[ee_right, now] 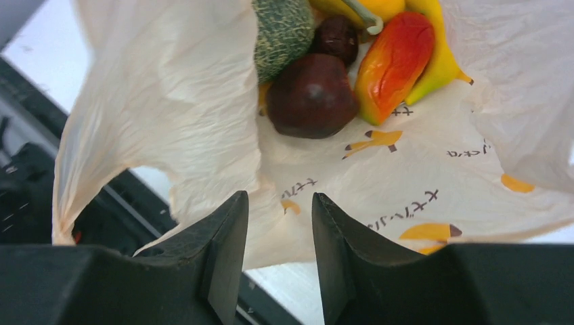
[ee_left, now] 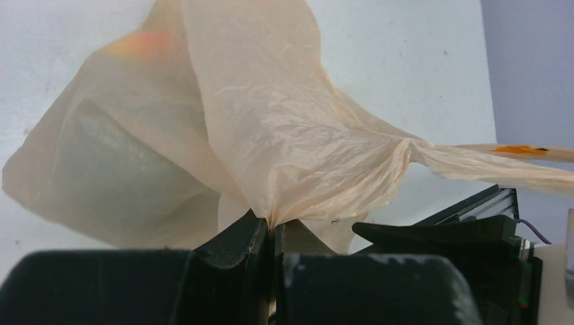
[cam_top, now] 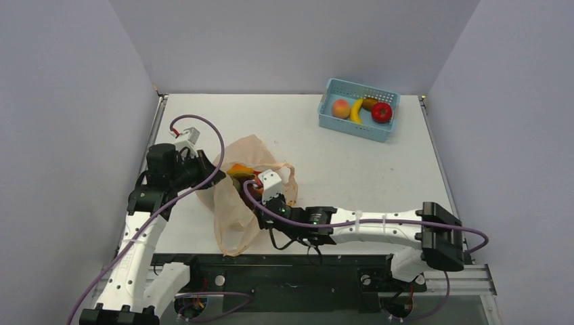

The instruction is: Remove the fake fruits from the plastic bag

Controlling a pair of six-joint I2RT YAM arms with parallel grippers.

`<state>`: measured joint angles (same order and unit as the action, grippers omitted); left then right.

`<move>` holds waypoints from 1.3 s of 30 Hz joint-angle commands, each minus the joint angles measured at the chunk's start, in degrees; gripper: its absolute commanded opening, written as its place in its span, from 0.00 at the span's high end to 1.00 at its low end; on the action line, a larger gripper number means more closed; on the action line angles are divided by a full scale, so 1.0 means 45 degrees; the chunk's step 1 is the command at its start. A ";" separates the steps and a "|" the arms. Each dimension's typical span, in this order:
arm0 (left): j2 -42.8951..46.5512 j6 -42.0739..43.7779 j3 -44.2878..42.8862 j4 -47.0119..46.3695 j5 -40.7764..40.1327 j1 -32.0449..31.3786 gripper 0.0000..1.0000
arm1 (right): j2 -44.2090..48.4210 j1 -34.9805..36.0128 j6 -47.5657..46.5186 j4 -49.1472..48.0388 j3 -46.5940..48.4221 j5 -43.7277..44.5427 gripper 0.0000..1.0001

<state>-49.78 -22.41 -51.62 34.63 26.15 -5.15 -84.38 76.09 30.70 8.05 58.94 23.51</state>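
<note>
The pale-orange plastic bag point(cam_top: 233, 217) lies between my arms, its mouth open towards the right gripper. My left gripper point(cam_top: 203, 173) is shut on a bunched fold of the bag point(ee_left: 284, 135) and holds it up; the jaws point(ee_left: 277, 229) pinch the film. The green melon point(ee_left: 115, 162) shows dimly through the film. My right gripper point(ee_right: 279, 203) is open and empty at the bag's mouth point(cam_top: 260, 200). Inside lie the melon point(ee_right: 281, 30), a maroon plum point(ee_right: 311, 95), a red-yellow mango point(ee_right: 394, 64) and a yellow banana point(ee_right: 440, 57).
A light-blue basket point(cam_top: 362, 86) stands at the back right, holding a peach-coloured fruit point(cam_top: 340, 107), a banana point(cam_top: 356, 112) and a shiny red fruit point(cam_top: 382, 112). A black rail point(cam_top: 284, 261) runs along the near table edge. Walls close in on three sides.
</note>
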 commanded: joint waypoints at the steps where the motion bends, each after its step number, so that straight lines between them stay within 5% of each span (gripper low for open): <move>1: 0.0095 -0.0358 -0.0699 0.2134 -0.1216 0.0030 1.00 | -0.1497 -0.0328 -0.0153 -0.0808 0.1294 0.0644 0.64; 17: 0.0847 -0.0799 0.0056 0.2055 -0.0518 0.0015 1.00 | -0.3598 -0.1502 -0.1854 -0.0623 0.2736 -0.0132 0.57; 26: 0.0695 -0.0417 0.0123 0.2479 -0.0505 0.0012 1.00 | -0.4579 -0.1754 -0.2692 -0.1576 0.2968 -0.1391 0.34; 39: 0.1432 -0.0256 0.0655 0.2113 -0.0558 0.0012 1.00 | -0.6606 -0.1778 -0.3037 -0.1829 0.4064 -0.1399 0.32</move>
<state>-44.95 -24.75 -48.88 45.32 22.94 -5.15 -112.20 68.01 18.24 1.98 74.19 16.12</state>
